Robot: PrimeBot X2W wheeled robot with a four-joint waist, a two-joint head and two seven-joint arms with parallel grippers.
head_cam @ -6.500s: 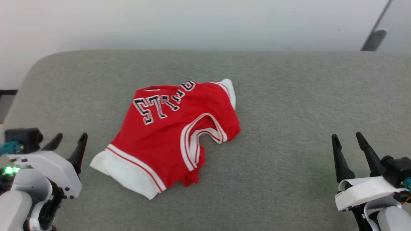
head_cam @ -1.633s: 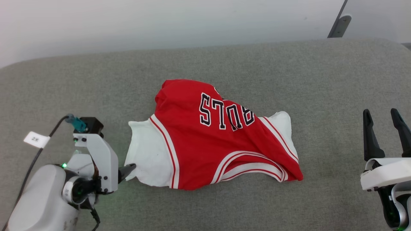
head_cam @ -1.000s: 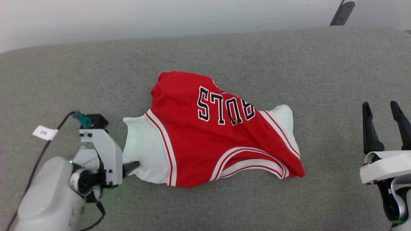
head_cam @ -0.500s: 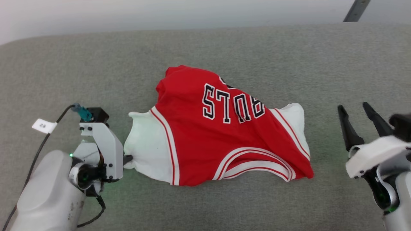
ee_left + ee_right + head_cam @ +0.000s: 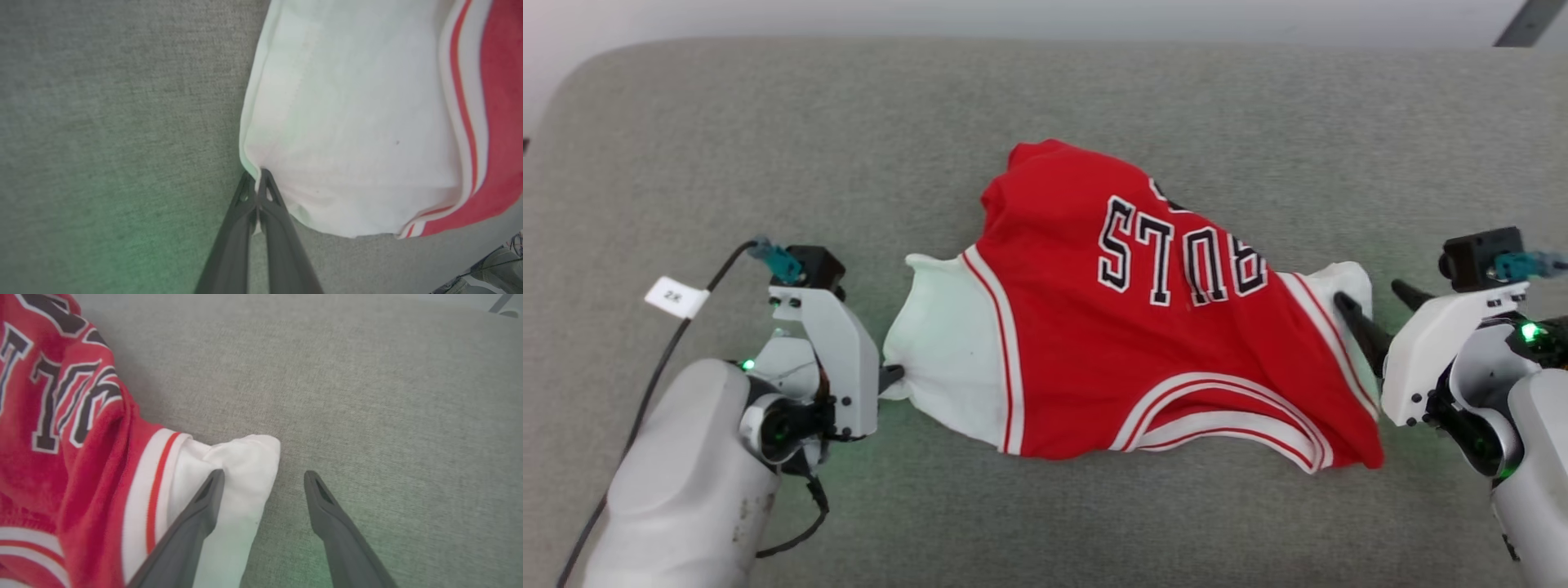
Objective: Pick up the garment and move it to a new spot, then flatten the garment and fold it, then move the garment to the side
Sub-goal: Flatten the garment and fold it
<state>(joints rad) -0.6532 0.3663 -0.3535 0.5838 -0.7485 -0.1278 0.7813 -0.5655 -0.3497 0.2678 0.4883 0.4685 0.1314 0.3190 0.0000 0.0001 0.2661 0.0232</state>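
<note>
The garment (image 5: 1143, 327) lies crumpled near the middle of the grey cushion (image 5: 1045, 90). Its red body is humped up, and its black block letters read upside down in the head view. 1 white sleeve spreads toward the cushion's left side, the other toward its right.

The left gripper (image 5: 892, 377) sits low over the cushion at the left sleeve's near corner. In the left wrist view its 2 fingers (image 5: 235, 245) are pressed together, with the edge of the white cloth pinched between their tips (the sleeve puckers into a small fold just there). The rest of that sleeve lies flat on the cushion.

The right gripper (image 5: 1370, 296) is at the right sleeve, its 2 fingers (image 5: 192, 526) spread wide apart. 1 finger lies over the white cloth close to the striped trim, and the other is over bare cushion just beyond the sleeve's end. The sleeve's tip falls in the gap between them. Whether the inner finger touches the cloth cannot be told.
</note>
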